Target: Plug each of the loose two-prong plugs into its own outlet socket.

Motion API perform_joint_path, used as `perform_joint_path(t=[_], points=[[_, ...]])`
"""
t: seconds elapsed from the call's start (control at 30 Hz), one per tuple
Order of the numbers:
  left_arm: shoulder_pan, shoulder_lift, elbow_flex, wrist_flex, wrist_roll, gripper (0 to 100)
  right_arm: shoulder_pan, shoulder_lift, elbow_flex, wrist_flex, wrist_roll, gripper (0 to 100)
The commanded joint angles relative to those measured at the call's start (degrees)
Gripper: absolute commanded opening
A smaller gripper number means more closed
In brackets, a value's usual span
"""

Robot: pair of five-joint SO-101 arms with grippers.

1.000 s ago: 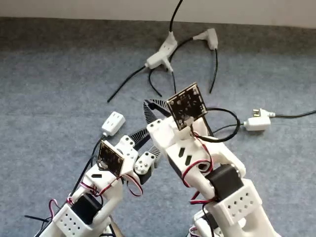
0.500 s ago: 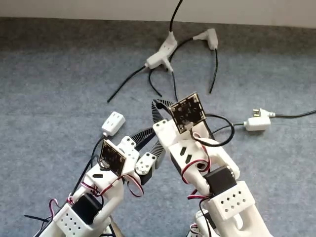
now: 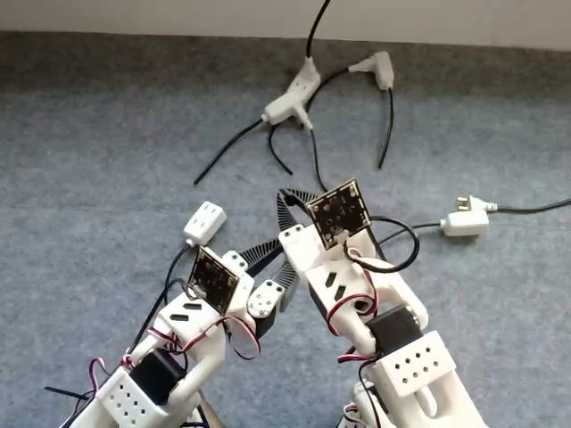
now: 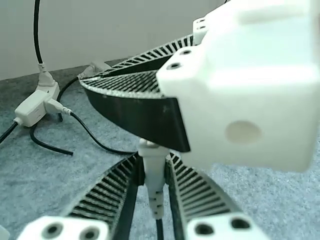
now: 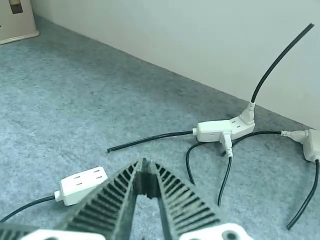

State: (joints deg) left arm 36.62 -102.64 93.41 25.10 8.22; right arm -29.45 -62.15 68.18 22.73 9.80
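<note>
In the high view, a white outlet (image 3: 205, 221) is seen lying on the grey bench (image 3: 107, 160), just past the left arm (image 3: 183, 325). A loose plug (image 3: 464, 219) with two prongs is seen out to the side of the right arm (image 3: 357, 285). Far back, a second outlet (image 3: 287, 100) is seen with a small plug (image 3: 304, 117) stuck in its side. Another plug, the far plug (image 3: 382, 69), is laid near it.

In the left wrist view, the left pincer (image 4: 152, 162) is closed tight on a white plug (image 4: 155, 192), which is held between the black fingers.

In the right wrist view, the right pincer (image 5: 145, 172) is closed, with its tips pressed together. The white outlet is seen on the bench near them.
</note>
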Motion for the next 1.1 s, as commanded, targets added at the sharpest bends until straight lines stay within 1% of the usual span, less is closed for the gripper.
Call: perform_joint_path(t=[0.0,0.33,0.4,0.5,0.67,0.77,1.07], points=[[1.0,-0.7,-8.0,-0.1,0.3,1,-0.5,0.2,1.9,0.1,0.7,0.8],[1.0,-0.8,-8.1,0.0,0.3,1,-0.2,0.2,2.0,0.1,0.9,0.8],[1.0,-0.8,-8.7,0.1,0.3,1,0.1,0.3,2.9,0.1,2.5,0.8],[1.0,-1.5,-9.5,0.2,0.3,1,2.1,0.3,6.1,-1.7,6.3,0.8],[1.0,-1.5,-9.5,0.2,0.3,1,8.3,0.3,11.1,-6.5,6.7,0.8],[1.0,-1.5,-9.5,0.2,0.3,1,10.7,0.3,13.0,-8.2,6.9,0.8],[1.0,-1.5,-9.2,0.2,0.3,1,11.5,0.3,13.2,-8.6,6.9,0.8]])
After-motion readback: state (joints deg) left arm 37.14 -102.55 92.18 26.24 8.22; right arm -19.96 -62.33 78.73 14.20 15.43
